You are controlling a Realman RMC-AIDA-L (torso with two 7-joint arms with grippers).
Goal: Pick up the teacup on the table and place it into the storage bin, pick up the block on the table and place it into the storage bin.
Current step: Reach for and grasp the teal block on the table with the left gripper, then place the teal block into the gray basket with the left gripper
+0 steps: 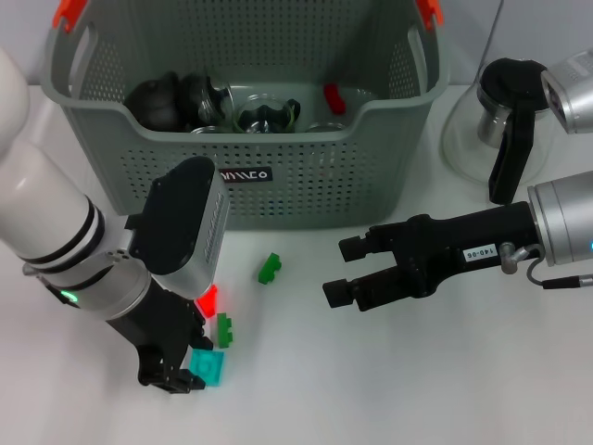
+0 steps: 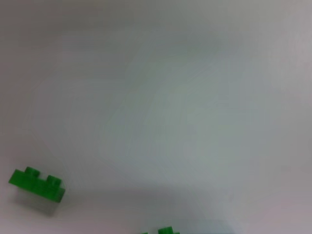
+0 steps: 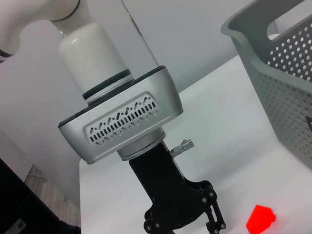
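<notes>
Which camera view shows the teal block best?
The head view shows it best: the teal block lies on the table at the tips of the left pincer, in front of the storage bin. The left wrist view shows only green blocks, the right wrist view only a red one.

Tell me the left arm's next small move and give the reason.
Probably close the left gripper on the teal block and lift. The gripper is down at table level right against that block, while the storage bin already holds cups and the right gripper hovers open, apart from any block.
</notes>
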